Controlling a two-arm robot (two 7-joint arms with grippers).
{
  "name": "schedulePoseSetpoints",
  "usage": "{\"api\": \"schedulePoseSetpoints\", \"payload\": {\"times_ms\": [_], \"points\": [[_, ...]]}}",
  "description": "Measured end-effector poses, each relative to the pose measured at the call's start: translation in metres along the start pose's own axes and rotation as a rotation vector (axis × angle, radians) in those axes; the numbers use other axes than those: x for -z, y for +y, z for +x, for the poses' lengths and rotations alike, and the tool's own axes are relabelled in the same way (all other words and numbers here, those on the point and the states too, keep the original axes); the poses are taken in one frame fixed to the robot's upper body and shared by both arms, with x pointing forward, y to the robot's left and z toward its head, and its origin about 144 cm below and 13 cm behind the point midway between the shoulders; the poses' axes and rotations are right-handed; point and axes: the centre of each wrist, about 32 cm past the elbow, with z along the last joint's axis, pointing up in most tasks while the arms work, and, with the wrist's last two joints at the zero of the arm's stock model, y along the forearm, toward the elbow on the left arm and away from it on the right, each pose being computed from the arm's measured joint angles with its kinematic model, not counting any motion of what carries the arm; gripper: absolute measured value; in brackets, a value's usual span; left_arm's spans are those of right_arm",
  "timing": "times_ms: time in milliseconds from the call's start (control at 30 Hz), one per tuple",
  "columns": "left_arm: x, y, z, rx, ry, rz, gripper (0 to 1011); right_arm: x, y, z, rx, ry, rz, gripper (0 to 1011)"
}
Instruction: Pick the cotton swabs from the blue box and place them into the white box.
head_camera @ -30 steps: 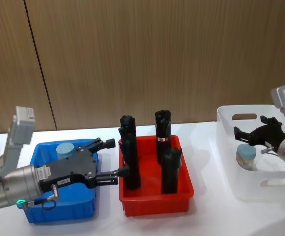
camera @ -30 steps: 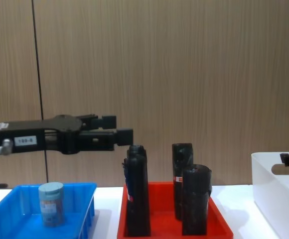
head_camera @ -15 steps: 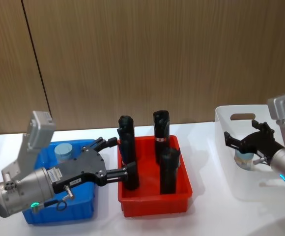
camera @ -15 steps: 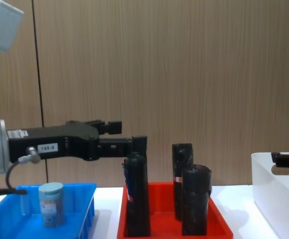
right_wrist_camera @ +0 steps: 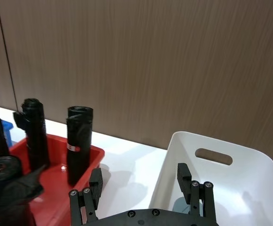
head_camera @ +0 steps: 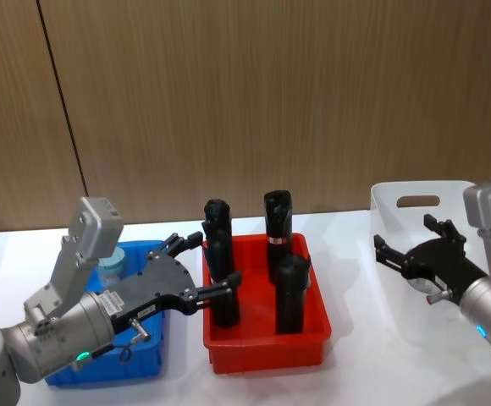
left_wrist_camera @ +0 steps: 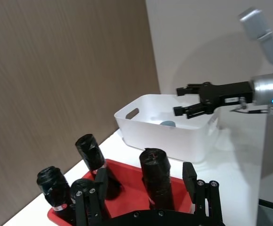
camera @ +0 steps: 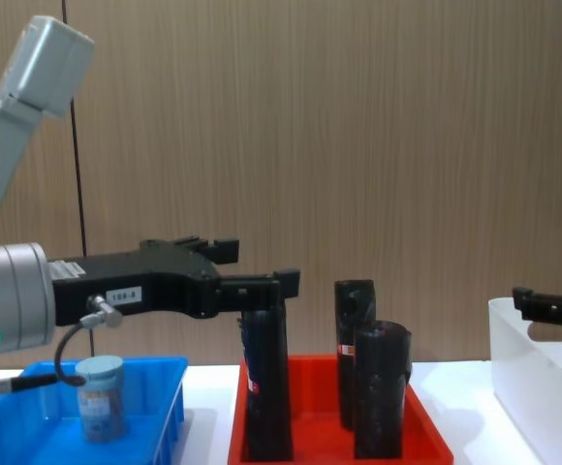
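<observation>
the open left hand (head_camera: pixel 212 262) hung beside the black rolls (camera: pixel 266 397), the open right hand (head_camera: pixel 406 238) above the white box (head_camera: pixel 415 185); swinging left for the cotton swabs (camera: pixel 100 395) could have toppled a roll.

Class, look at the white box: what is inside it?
Inside the white box sits one cotton swabs tub, pale blue lid up. The open right gripper over the box covers part of its floor, so any further tubs cannot be told.
</observation>
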Motion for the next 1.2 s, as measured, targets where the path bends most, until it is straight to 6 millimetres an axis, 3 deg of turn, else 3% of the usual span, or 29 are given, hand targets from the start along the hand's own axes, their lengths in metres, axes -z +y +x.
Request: {"api": "schedulePoseSetpoints", "payload": {"times_ms": [767, 1200], "points": [[0.0, -0.016, -0.04, -0.221, -0.059, 0.007, 1004, -0.012, -0.058, -0.047, -0.023, 0.083, 0.127, 1002], [-0.002, -0.023, -0.061, -0.339, -0.089, -0.002, 1004, -0.015, -0.069, -0.055, -0.026, 0.101, 0.147, 1002]]}}
